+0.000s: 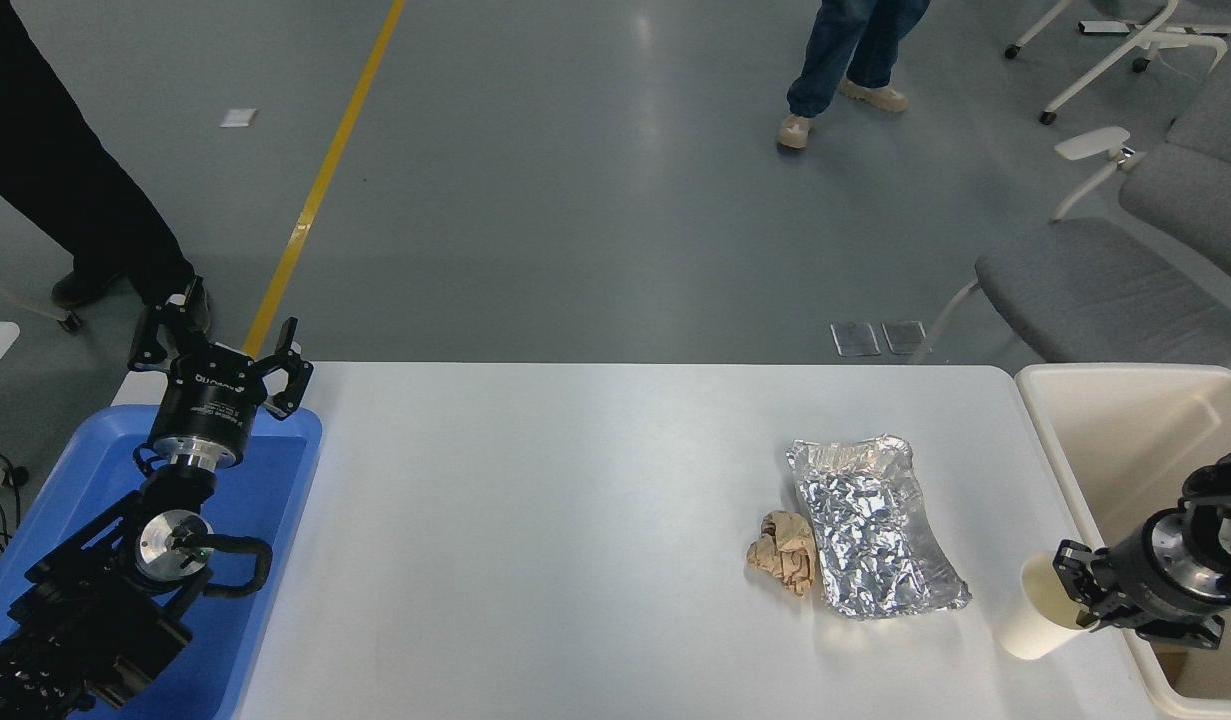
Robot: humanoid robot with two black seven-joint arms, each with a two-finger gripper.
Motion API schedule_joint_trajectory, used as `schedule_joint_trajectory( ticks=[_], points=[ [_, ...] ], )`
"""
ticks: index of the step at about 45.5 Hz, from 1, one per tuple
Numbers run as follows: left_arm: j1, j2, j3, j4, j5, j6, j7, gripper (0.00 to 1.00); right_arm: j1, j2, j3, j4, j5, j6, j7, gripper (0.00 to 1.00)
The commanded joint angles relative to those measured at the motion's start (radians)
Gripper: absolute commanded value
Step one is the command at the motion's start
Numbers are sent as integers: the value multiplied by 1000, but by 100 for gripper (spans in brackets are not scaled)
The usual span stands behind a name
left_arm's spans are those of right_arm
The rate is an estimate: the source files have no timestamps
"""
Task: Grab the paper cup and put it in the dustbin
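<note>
The cream-white paper cup stands tilted near the table's front right corner, its mouth turned to the right. My right gripper comes in from the right edge and is shut on the cup's rim, with one finger inside the mouth. The beige dustbin sits just right of the cup, beside the table's right end, and my right arm reaches over it. My left gripper is parked open at the far left, over the blue tray.
A crinkled foil tray and a crumpled brown paper wad lie left of the cup. The blue tray is under my left arm. People's legs stand on the floor beyond the table; grey chairs are at the far right.
</note>
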State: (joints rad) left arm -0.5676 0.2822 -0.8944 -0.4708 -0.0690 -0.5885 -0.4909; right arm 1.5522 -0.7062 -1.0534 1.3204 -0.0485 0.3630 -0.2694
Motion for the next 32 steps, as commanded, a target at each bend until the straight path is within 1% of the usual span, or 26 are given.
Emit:
schedule_joint_trajectory(
  ticks=[1,9,20,27,32],
  points=[
    [0,0,0,0,0,-1,0,99,149,-10,-57,11,13,206,1,0],
    [0,0,0,0,0,-1,0,99,347,-10,-115,37,47,422,1,0],
    [0,0,0,0,0,-1,0,99,635,1,-177,134,52,422,1,0],
    [0,0,0,0,0,-1,0,99,741,8,-198,134,117,422,-1,0],
    [0,0,0,0,0,-1,0,99,799,14,-209,134,130,422,1,0]
  ],
)
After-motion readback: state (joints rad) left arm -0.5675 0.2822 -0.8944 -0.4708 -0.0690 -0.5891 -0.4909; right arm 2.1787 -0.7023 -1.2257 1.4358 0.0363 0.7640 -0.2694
